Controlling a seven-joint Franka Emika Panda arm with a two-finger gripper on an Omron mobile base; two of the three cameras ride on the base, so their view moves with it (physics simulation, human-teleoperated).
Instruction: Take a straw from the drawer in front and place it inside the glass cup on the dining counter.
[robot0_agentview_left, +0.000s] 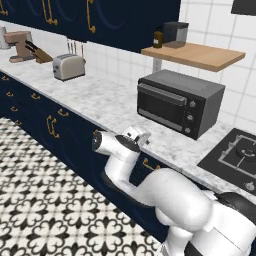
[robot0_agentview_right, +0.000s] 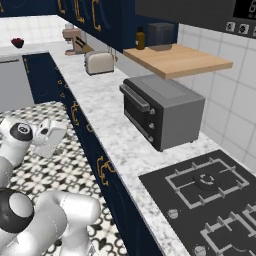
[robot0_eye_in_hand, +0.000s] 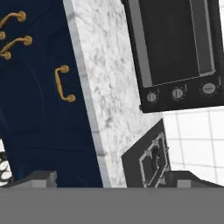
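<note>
My gripper (robot0_eye_in_hand: 113, 179) is open, its two dark fingertips (robot0_eye_in_hand: 37, 178) standing wide apart with nothing between them. In the left base view the gripper (robot0_agentview_left: 141, 137) hovers just off the marble worktop's front edge, and in the right base view the gripper (robot0_agentview_right: 50, 136) hangs over the floor in front of the cabinets. The navy-blue drawer (robot0_eye_in_hand: 39, 109) is shut; its curved brass handle (robot0_eye_in_hand: 64, 83) lies ahead of the fingers, apart from them. The straw is hidden. The glass cup and the dining counter are out of view.
A dark toaster oven (robot0_agentview_left: 180, 102) stands on the marble worktop (robot0_agentview_left: 100, 100), with a black stove (robot0_agentview_left: 235, 155) to its right and a toaster (robot0_agentview_left: 69, 66) far left. A wooden shelf (robot0_agentview_left: 200, 55) juts out above the oven. Patterned floor (robot0_agentview_left: 45, 200) lies before the cabinets.
</note>
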